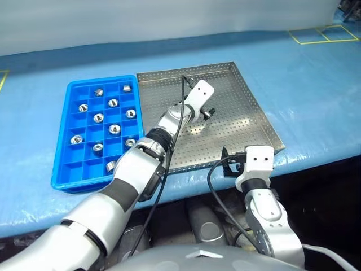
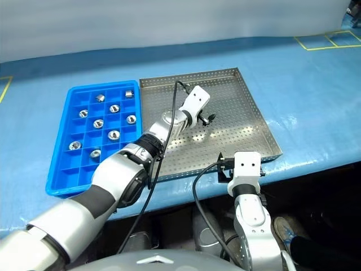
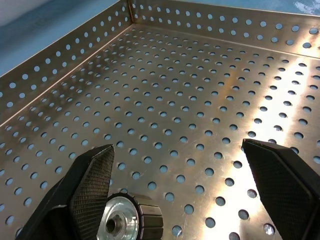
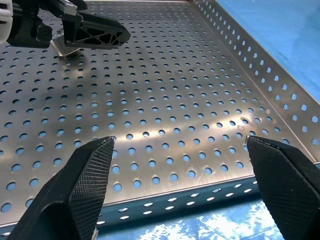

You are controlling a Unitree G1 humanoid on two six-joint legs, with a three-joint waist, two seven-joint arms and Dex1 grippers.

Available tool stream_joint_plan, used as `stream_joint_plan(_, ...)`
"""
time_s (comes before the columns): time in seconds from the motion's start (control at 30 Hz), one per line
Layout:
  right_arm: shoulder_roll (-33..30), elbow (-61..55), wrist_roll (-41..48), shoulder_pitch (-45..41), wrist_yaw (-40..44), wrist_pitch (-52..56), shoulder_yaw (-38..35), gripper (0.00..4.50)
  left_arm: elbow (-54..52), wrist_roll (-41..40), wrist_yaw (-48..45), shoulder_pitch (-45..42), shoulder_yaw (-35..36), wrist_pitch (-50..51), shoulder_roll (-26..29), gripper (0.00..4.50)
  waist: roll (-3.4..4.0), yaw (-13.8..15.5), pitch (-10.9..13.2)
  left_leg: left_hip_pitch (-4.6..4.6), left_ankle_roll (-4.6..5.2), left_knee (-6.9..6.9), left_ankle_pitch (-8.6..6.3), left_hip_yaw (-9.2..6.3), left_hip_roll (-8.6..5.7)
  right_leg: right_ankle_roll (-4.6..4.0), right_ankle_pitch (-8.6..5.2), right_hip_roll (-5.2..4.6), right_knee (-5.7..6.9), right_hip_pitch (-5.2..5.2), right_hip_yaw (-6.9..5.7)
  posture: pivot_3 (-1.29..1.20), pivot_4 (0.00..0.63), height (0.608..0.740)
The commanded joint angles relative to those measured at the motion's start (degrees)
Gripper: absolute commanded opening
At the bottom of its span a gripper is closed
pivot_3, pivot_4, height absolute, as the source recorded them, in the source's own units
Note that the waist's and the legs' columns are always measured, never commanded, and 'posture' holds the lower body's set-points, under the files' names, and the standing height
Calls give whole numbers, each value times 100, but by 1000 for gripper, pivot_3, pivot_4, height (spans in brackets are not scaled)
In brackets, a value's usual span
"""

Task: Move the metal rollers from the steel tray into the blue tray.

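From the head view, the left hand (image 1: 207,113) is wide open over the shiny holed steel tray (image 1: 256,121), with a metal roller by its fingers. Ten or so metal rollers (image 1: 114,129) sit in the blue tray (image 1: 63,164).

The left wrist view has one round roller (image 3: 122,222) touching the left finger (image 3: 92,182).

In the right wrist view, the right hand (image 4: 180,190) is wide open at the tray's near rim.

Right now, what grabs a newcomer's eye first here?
The left gripper, open, reaching into the large perforated steel tray with one shiny metal roller lying by a finger. Left of it, the bright blue compartment tray already holds many rollers. The right gripper hangs open over the steel tray's near rim.
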Motion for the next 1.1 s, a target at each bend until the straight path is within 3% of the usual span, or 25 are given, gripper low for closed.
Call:
stream_joint_plan(0.03, 45, -243, -41, 25, -48, -134, 24, 4469, 41, 59, 241, -229, 154, -36, -305, 4500, 0, -72, 0, 0, 0, -1, 0, 0, 0, 0, 0, 0, 0, 0, 0, -446, 150, 740)
stream_joint_plan(0.5, 65, -252, -83, 60, -27, -79, 33, 4469, 120, 196, 976, -118, 469, 40, -191, 4500, 0, -236, 0, 3, 0, -3, 0, 3, 0, 5, 2, -1, 0, 1, 3, -448, 150, 740)
stream_joint_plan(1.1, 83, -204, -107, -11, 3, -57, 31, 4469, 139, -22, 997, 175, 1035, 528, -265, 4500, 0, -242, 0, 5, 0, -2, 0, 4, -1, 7, 3, -1, 2, 2, 5, -441, 150, 740)
